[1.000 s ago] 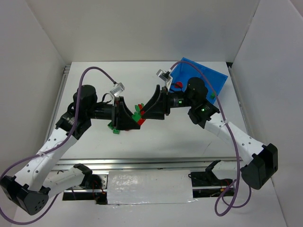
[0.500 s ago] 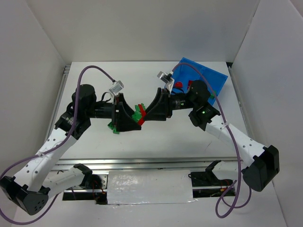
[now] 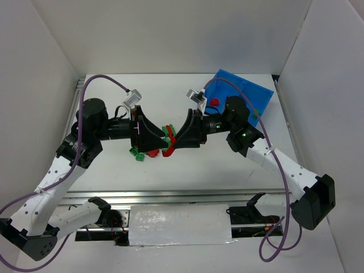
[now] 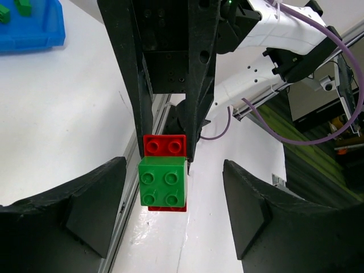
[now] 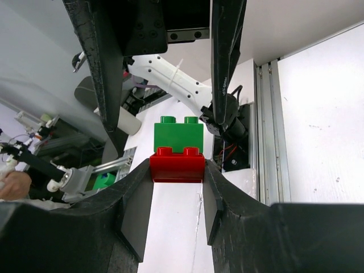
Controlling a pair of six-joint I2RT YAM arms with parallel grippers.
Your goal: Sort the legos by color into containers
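- Where the two arms meet over the middle of the bench (image 3: 187, 170), a red brick (image 4: 165, 144) and a green brick (image 4: 162, 182) are held in the air, pressed together as one stack.
- The right tool (image 5: 177, 166) is closed on the red brick. In the right wrist view each finger bears on one side of it, and the green brick sits against the red one beyond the fingertips.
- The left tool (image 4: 173, 170) is open. In the left wrist view its two fingers stand wide on either side of the stack, with a clear gap between each finger and the bricks.
- The tools face one another tip to tip with the stack between them. The green brick's four studs point towards the left wrist camera.
- The blue bin (image 3: 242, 88) stands at the far right of the bench, turned at an angle and well apart from the stack.
- Inside the bin, a rounded red piece (image 3: 214, 103) lies near the left edge and green bricks (image 4: 24, 7) lie towards the right side. The divider cannot be made out in the top view.
- Several loose green bricks (image 3: 136, 153) lie on the bench beside the left tool, on its near side.
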